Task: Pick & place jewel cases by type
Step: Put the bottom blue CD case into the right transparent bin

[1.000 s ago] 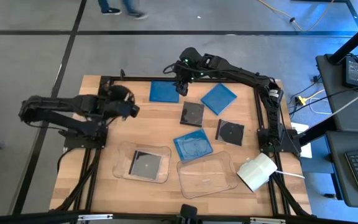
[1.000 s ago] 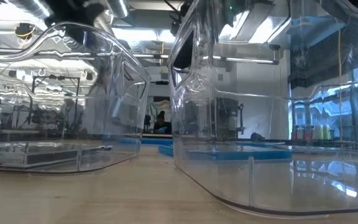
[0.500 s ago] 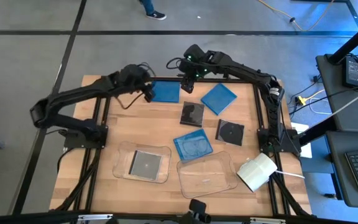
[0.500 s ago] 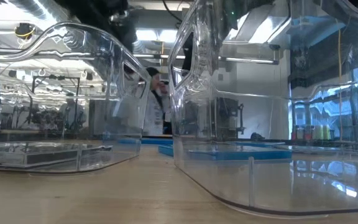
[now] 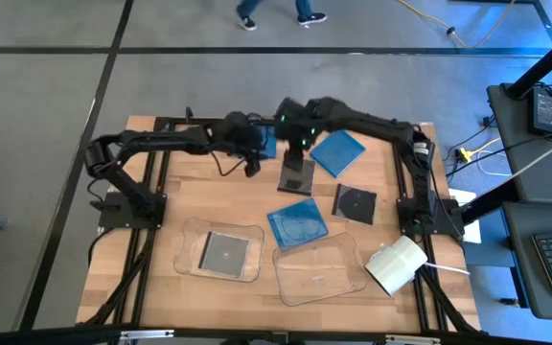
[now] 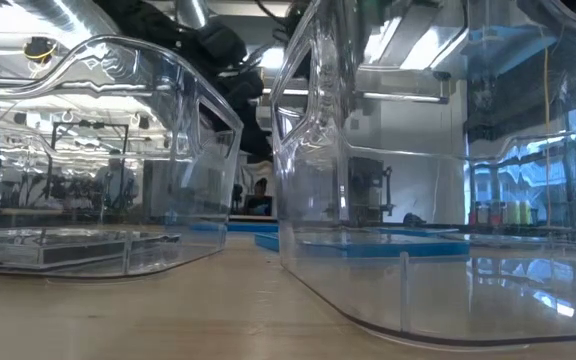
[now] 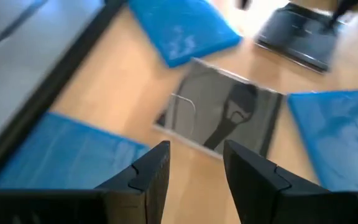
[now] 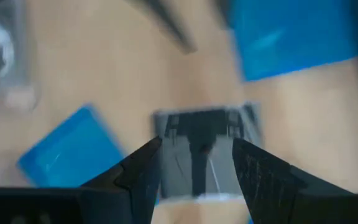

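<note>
Five jewel cases lie flat on the wooden table. Blue ones lie at the far edge [image 5: 263, 142], right of it [image 5: 338, 151] and nearer the middle [image 5: 297, 223]. Dark ones lie at the centre [image 5: 297, 175] and to its right [image 5: 355, 203]. Another dark case [image 5: 223, 254] lies in the left clear tray [image 5: 190, 235]. My left gripper [image 5: 252, 163] hangs open beside the far blue case [image 7: 61, 155], pointing at the central dark case [image 7: 222, 118]. My right gripper [image 5: 295, 146] hangs open above that dark case [image 8: 201, 146], clear of it.
A second clear tray [image 5: 319, 271] stands at the near right and holds nothing. A white object [image 5: 396, 264] lies by the right arm's base. In the low view both trays [image 6: 388, 200] fill the foreground. A person's feet show on the floor beyond the far edge.
My left gripper has swung from the table's left side toward the right and down, turning as it went, and now hangs by the far blue case. My right gripper has tipped further down and shifted a little toward the near edge, over the central dark case.
</note>
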Tool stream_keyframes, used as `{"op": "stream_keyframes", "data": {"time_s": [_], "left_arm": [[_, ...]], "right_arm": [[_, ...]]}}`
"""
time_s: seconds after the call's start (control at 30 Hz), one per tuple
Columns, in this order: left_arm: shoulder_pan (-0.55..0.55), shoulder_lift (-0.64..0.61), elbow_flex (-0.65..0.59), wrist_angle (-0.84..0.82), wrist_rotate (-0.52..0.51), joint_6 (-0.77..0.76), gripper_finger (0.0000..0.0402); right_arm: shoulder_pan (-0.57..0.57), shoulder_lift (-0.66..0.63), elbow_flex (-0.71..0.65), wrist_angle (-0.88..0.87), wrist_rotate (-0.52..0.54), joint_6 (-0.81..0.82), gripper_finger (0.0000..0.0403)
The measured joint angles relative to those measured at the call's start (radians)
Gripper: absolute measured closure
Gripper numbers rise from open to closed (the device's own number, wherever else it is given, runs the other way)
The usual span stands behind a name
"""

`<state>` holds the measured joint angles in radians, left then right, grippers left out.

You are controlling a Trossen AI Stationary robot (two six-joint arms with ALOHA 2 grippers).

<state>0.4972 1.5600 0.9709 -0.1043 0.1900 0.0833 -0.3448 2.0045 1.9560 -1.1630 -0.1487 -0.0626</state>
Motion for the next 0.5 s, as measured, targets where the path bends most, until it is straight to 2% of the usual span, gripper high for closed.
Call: {"op": "stream_keyframes", "data": {"time_s": [0.1,0.27,0.4,0.5], "left_arm": [[-0.036,0.021,0.0,0.025,0.015,0.031,0.0254],[-0.082,0.044,-0.001,0.021,0.019,0.088,0.0255],[-0.105,0.058,-0.01,0.033,0.028,0.135,0.0253],[-0.105,0.058,-0.054,0.063,0.099,0.172,0.0252]], "right_arm": [[0.083,-0.005,-0.045,-0.008,0.051,-0.016,0.0204],[0.191,-0.009,-0.221,-0.012,0.127,0.012,0.0204],[0.23,-0.012,-0.359,0.002,0.131,0.108,0.0204],[0.235,-0.052,-0.466,0.075,0.137,0.152,0.0204]]}}
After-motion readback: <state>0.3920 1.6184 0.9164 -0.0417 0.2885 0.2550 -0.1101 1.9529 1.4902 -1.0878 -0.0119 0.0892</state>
